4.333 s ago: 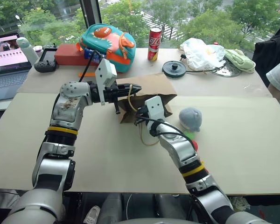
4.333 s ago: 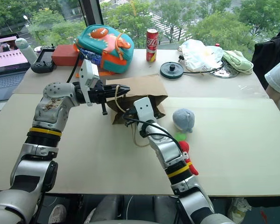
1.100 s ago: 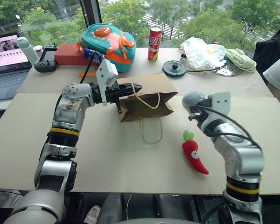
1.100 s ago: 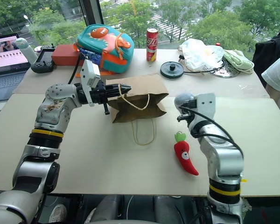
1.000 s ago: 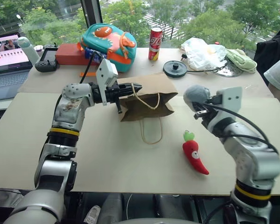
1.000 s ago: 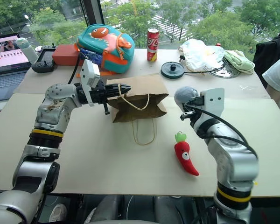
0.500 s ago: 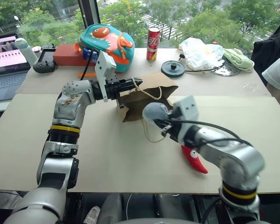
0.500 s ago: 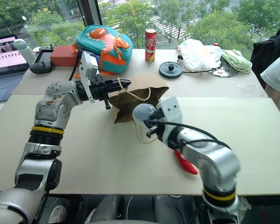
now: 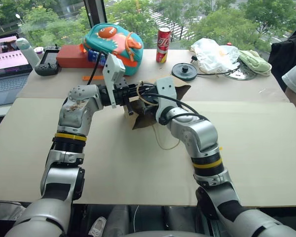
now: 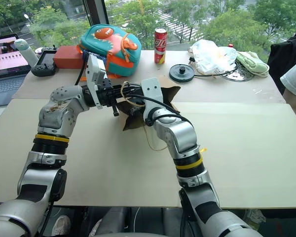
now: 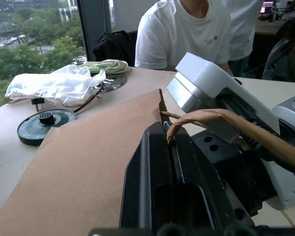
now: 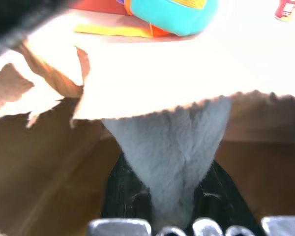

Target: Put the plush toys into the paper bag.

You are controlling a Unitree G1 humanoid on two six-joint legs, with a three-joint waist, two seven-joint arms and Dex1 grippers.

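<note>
- Swinging in from the right side of the table since a second ago, the right gripper [image 12: 160, 196] is now reaching into the mouth of the paper bag [image 9: 175, 93], carrying the grey-blue plush toy [image 12: 169, 147] with it; the toy is no longer out over the open tabletop.
- Seen from the right wrist, the fuzzy toy is sitting between the two black fingers [image 12: 120, 189], half under the bag's torn upper edge, with brown paper walls to either side. The fingers are flanking the toy, but whether they are still squeezing it or already letting go cannot be told.
- Across from it, the left gripper [image 11: 163, 140] is pressed together on the bag's rim and the root of a twisted-cord handle [image 11: 206, 118], holding the mouth up and open towards the near side.
- Lying on its side near the middle of the table, the bag is sitting just in front of the teal backpack [image 9: 113, 42], with the red can [image 9: 163, 38] and the white plastic bag [image 9: 214, 52] further back.
- Judging by this, the first toy is on the point of being delivered but is not yet shown resting loose inside the bag.
- One toy remains: the red chili pepper cannot be made out at this moment, presumably hidden behind the right arm.
- Roughly half the job looks done; fully releasing the grey toy, pulling out, then fetching the chili is what appears to be left.
</note>
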